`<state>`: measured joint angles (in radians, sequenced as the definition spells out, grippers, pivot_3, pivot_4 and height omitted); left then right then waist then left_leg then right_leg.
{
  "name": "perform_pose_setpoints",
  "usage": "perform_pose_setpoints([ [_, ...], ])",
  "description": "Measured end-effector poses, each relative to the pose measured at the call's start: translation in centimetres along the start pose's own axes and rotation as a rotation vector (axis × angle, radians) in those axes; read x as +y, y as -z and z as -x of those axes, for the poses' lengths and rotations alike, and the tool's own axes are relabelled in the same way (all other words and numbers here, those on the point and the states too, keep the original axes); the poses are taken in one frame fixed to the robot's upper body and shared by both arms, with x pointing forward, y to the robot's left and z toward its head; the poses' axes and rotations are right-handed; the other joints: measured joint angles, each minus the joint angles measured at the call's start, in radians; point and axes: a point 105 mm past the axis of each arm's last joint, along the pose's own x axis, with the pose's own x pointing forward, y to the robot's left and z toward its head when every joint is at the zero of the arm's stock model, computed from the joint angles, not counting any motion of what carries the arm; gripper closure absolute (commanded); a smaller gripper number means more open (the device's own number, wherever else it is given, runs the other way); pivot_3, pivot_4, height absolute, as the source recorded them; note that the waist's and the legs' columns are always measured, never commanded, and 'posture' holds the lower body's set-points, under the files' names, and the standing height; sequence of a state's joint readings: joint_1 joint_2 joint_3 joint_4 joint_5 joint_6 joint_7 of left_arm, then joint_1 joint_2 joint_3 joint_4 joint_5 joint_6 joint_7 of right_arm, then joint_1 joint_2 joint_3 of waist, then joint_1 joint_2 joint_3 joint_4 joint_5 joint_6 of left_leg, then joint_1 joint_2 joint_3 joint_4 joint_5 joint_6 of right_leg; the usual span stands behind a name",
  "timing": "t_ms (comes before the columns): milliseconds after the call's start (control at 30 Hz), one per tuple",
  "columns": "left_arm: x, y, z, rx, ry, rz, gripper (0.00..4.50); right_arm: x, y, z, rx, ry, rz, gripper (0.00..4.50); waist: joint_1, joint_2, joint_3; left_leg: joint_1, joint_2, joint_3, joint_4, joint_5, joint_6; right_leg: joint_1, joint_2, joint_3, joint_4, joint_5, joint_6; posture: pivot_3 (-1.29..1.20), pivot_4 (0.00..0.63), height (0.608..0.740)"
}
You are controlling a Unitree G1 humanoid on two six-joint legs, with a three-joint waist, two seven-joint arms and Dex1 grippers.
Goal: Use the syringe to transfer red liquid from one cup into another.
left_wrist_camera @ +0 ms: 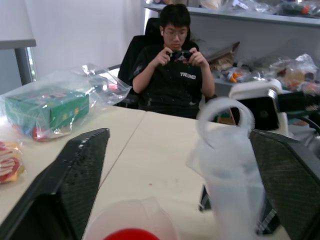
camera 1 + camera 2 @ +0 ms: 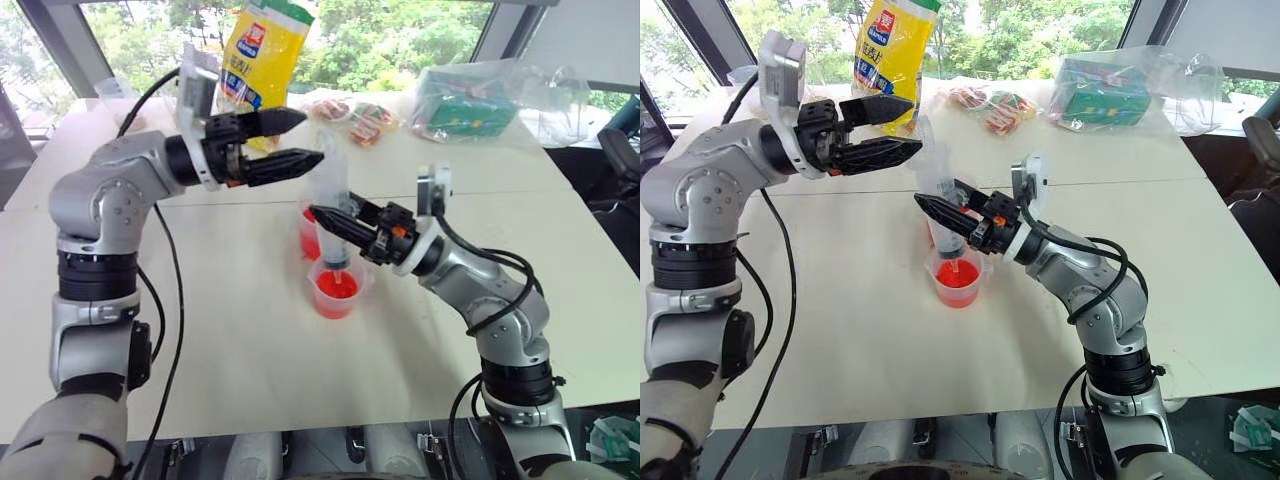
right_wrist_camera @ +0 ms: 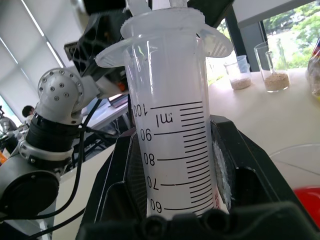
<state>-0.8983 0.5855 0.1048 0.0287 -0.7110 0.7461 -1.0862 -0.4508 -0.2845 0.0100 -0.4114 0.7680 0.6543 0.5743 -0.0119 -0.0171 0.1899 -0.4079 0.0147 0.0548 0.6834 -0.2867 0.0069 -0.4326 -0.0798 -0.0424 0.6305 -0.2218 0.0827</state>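
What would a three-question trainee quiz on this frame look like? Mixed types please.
1. True or false: the left end effector is shut on the syringe.
2. Which end effector holds the syringe barrel? A) left B) right C) neither
3. Fill in: the syringe tip points down into the ___ cup holding red liquid.

Key: 1 false, its fingers stand open, apart from the plunger. 2 B. 3 nearer; the other cup stands behind the syringe.

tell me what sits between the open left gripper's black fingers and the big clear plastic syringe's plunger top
Nothing. In the left eye view, bare air separates the left gripper from the large clear plastic syringe, which the right gripper holds upright over the shorter clear cup.
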Motion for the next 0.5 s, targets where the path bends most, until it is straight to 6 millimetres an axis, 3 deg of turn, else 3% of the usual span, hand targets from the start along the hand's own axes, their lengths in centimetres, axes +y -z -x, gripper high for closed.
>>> perform_pose_setpoints([
  [200,0.2,0.7,1.3,0.025,-0.037,0.035,0.01,-0.4,-1.2,0.1,-0.042,0.021,0.011,3.09,0.000,0.000,0.000,0.000,0.000,0.000,0.000,0.000,0.000,0.000,0.000,0.000,0.000,0.000,0.000,0.00,0.150,0.740],
  [300,0.1,0.6,1.7,0.017,-0.049,0.031,0.01,-1.4,-3.6,0.0,-0.110,0.073,-0.016,3.09,0.000,0.000,0.000,0.000,0.000,0.000,0.000,0.000,0.000,0.000,0.000,0.000,0.000,0.000,0.000,0.00,0.150,0.740],
  [400,0.1,1.2,1.7,0.015,-0.066,0.042,0.01,-4.2,-6.6,0.3,-0.136,0.221,-0.088,3.09,0.000,0.000,0.000,0.000,0.000,0.000,0.000,0.000,0.000,0.000,-0.001,0.000,0.001,0.000,0.000,0.00,0.150,0.740],
  [500,0.1,1.7,1.9,0.019,-0.080,0.052,0.01,-6.7,-6.9,1.8,-0.045,0.372,-0.153,3.09,0.003,0.000,0.000,0.000,0.000,0.000,0.000,0.000,0.000,0.000,-0.002,0.000,0.000,0.000,0.000,0.00,0.150,0.740],
])
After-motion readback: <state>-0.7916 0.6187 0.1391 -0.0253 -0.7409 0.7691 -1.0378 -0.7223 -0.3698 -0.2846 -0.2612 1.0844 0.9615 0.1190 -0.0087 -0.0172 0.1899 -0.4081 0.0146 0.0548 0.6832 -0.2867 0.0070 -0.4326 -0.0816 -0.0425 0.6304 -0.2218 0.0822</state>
